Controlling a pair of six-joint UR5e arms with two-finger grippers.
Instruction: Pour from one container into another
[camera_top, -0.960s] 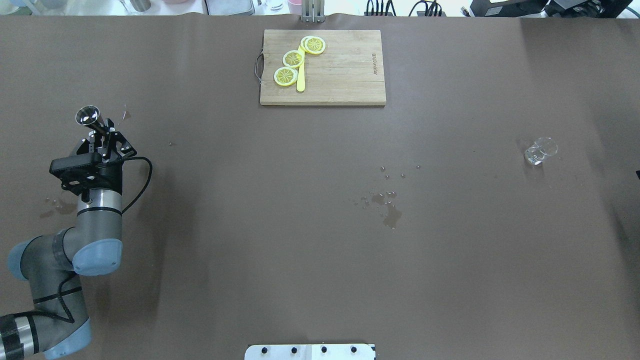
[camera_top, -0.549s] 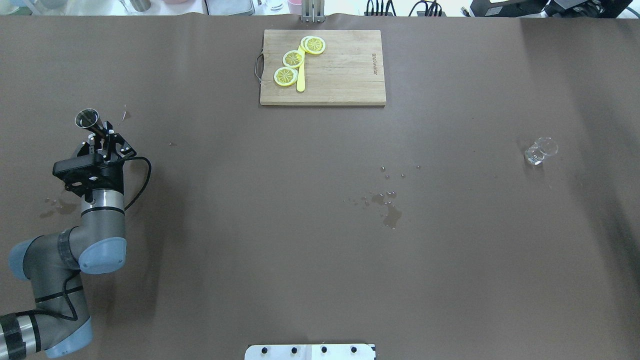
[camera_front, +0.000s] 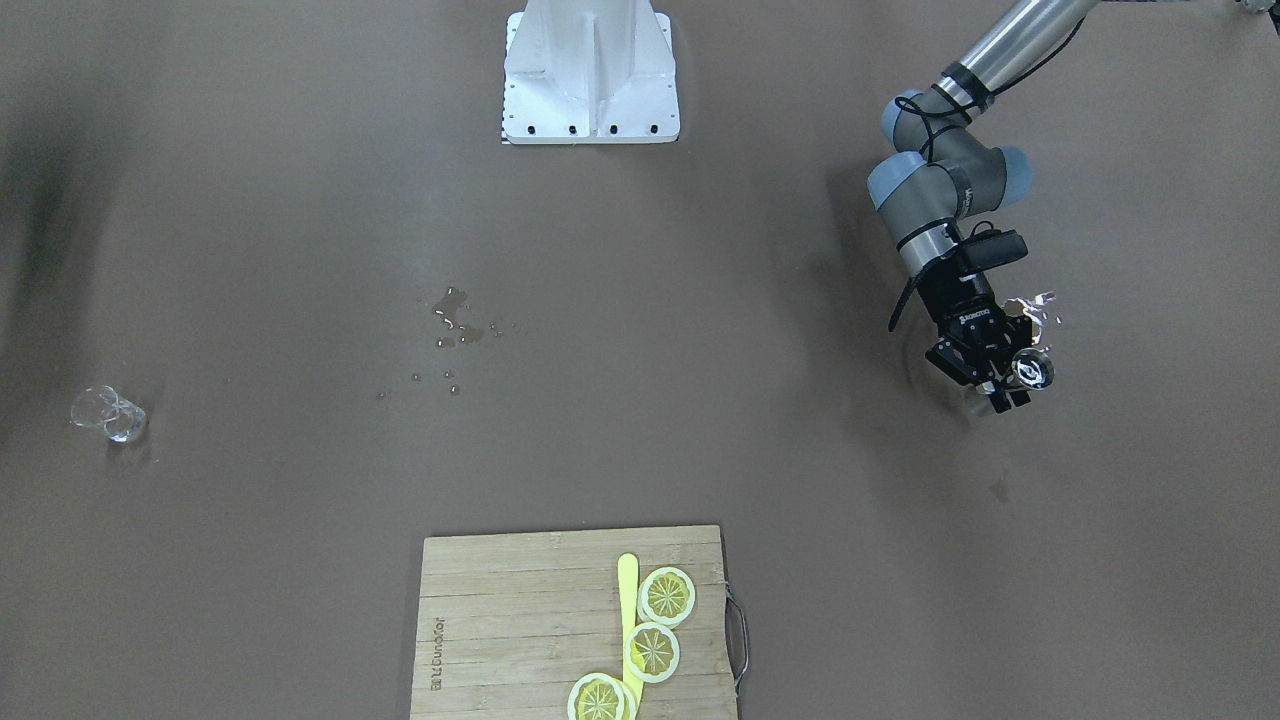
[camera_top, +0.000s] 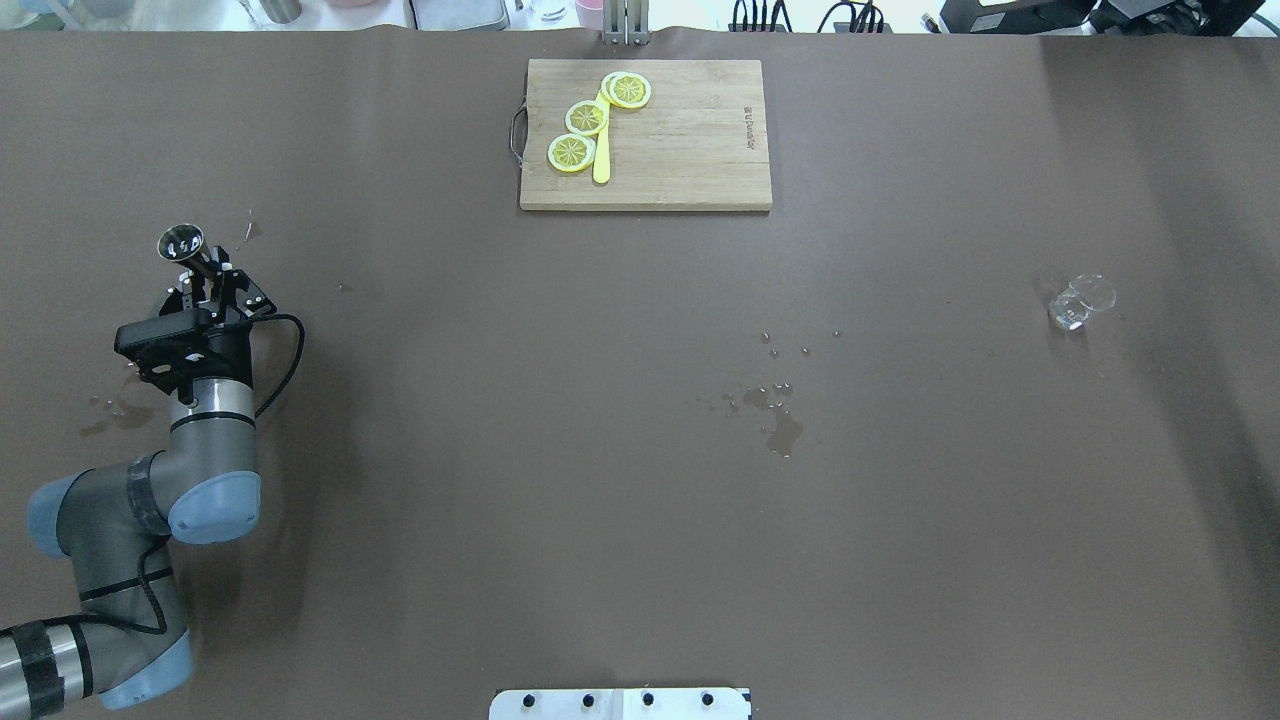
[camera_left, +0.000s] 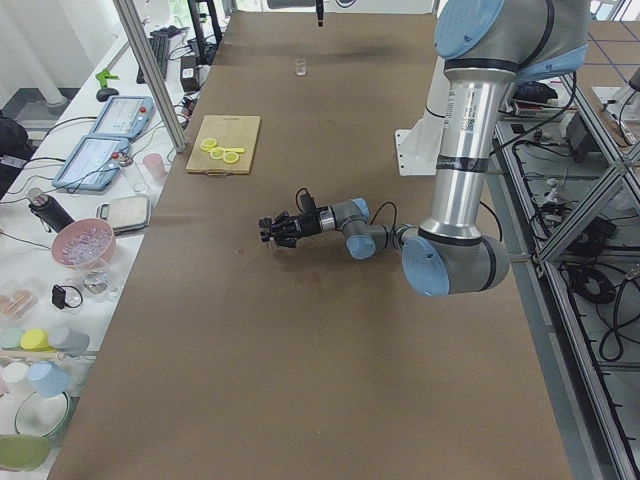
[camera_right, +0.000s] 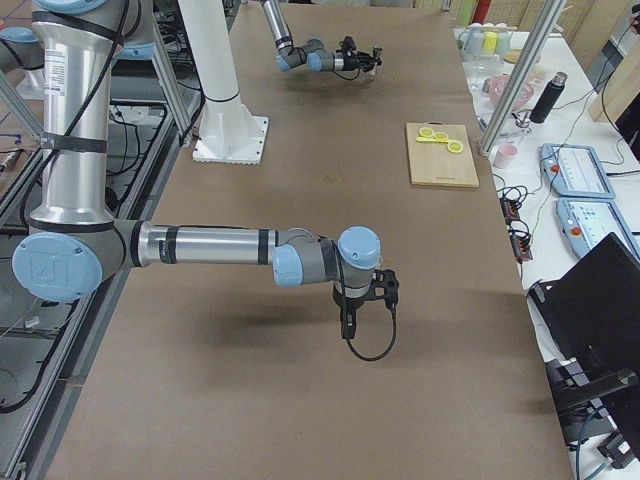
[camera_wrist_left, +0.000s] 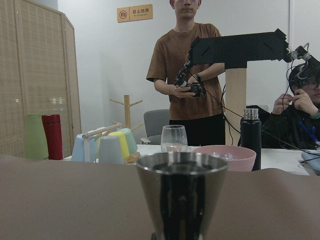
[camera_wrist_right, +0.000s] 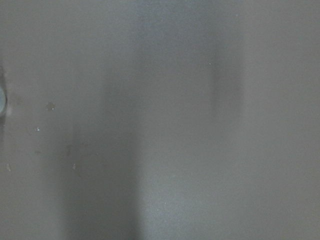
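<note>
The steel jigger (camera_top: 181, 241) stands upright in my left gripper (camera_top: 203, 268), which is shut on its narrow waist at the table's far left. The front-facing view shows the same jigger (camera_front: 1030, 370) in the left gripper (camera_front: 1012, 383). In the left wrist view the jigger's upper cone (camera_wrist_left: 181, 195) fills the lower centre. The clear glass (camera_top: 1078, 303) stands alone far to the right, and also appears as the glass (camera_front: 108, 414) in the front-facing view. My right gripper (camera_right: 365, 300) shows only in the side views, and I cannot tell its state.
A wooden cutting board (camera_top: 690, 140) with lemon slices (camera_top: 586, 117) and a yellow knife (camera_top: 601, 165) lies at the far middle. Wet spots (camera_top: 782, 425) mark the table's centre. Beyond the table's far edge, a side table holds cups and a pink bowl (camera_wrist_left: 225, 156), with people behind.
My left arm has shifted slightly to the right and back toward the robot, with the jigger still in its grip. The glass has not moved.
</note>
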